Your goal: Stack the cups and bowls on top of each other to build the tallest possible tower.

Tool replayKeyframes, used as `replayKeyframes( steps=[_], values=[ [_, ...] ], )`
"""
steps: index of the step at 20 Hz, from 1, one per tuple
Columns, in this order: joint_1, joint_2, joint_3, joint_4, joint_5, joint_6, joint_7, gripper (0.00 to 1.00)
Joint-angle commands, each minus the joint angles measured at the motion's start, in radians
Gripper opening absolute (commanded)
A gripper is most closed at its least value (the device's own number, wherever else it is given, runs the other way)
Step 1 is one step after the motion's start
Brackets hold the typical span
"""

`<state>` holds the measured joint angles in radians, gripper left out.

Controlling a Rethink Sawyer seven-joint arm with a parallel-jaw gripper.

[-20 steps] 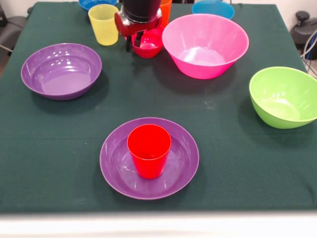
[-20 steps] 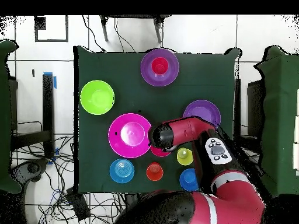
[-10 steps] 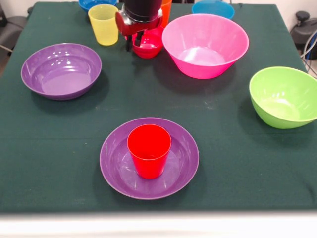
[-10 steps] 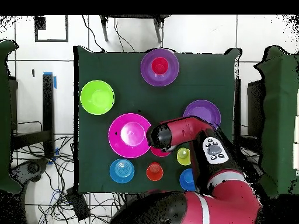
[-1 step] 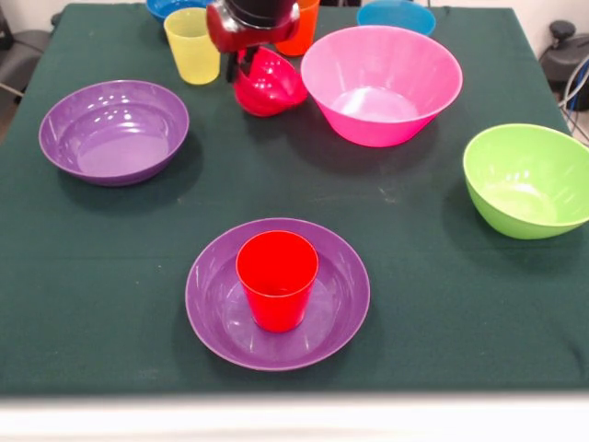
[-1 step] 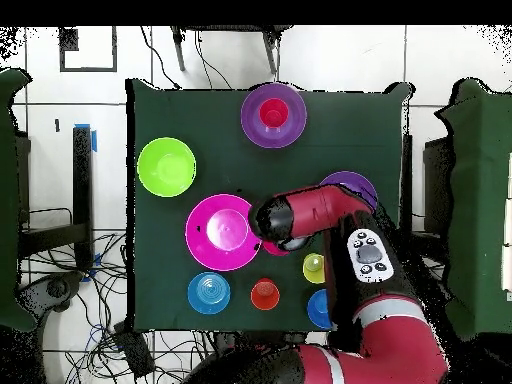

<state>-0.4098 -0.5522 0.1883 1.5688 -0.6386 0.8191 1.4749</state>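
- Crimson plastic hangs in my end effector (image 5: 247, 63): the small crimson bowl (image 5: 269, 81), tipped so its open inside faces the camera across the tabletop (image 5: 120, 267), is clamped by its rim, and it looks clear of the cloth.
- In the overhead view my red arm (image 6: 315, 212) covers that bowl almost wholly; only a sliver of crimson shows just beside the big pink bowl (image 5: 381, 83).
- The big pink bowl sits upright just beside the held bowl, close but apart from it.
- The yellow cup (image 5: 192, 44) stands upright on the other side of my end effector, and the orange cup (image 5: 300, 28) is partly hidden behind it.
- At the far edge in the front view, the dark blue bowl (image 5: 175, 7) and the light blue bowl (image 5: 397, 15) show only in part.
- The tower so far is a wide purple bowl (image 5: 221, 318) near the front edge with the red cup (image 5: 277, 279) standing upright, mouth up, in its middle.
- The second purple bowl (image 5: 113, 130) rests empty and upright, well apart from the tower.
- The lime green bowl (image 5: 527, 180) sits upright near the tabletop's side edge, also empty.
- A dark green cloth covers the whole tabletop.
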Motion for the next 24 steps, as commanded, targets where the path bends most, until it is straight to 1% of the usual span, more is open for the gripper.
replayKeyframes(
  steps=[1,6,11,13,15,21,22,24],
  values=[
    [0.01,-0.043,0.09,-0.246,0.012,0.283,-0.214,0.0],
    [0.004,-0.042,0.114,-0.289,-0.021,0.339,-0.269,0.0],
    [-0.003,-0.026,0.135,-0.345,-0.027,0.387,-0.316,0.0],
    [-0.011,-0.024,0.143,-0.358,-0.025,0.389,-0.332,0.0],
    [-0.033,-0.016,0.163,-0.354,0.0,0.37,-0.339,0.0],
    [-0.148,0.035,0.294,-0.328,0.16,0.29,-0.315,0.0],
    [-0.16,0.042,0.31,-0.329,0.178,0.277,-0.305,0.0],
    [-0.174,0.054,0.335,-0.348,0.199,0.282,-0.301,0.0]
  ],
)
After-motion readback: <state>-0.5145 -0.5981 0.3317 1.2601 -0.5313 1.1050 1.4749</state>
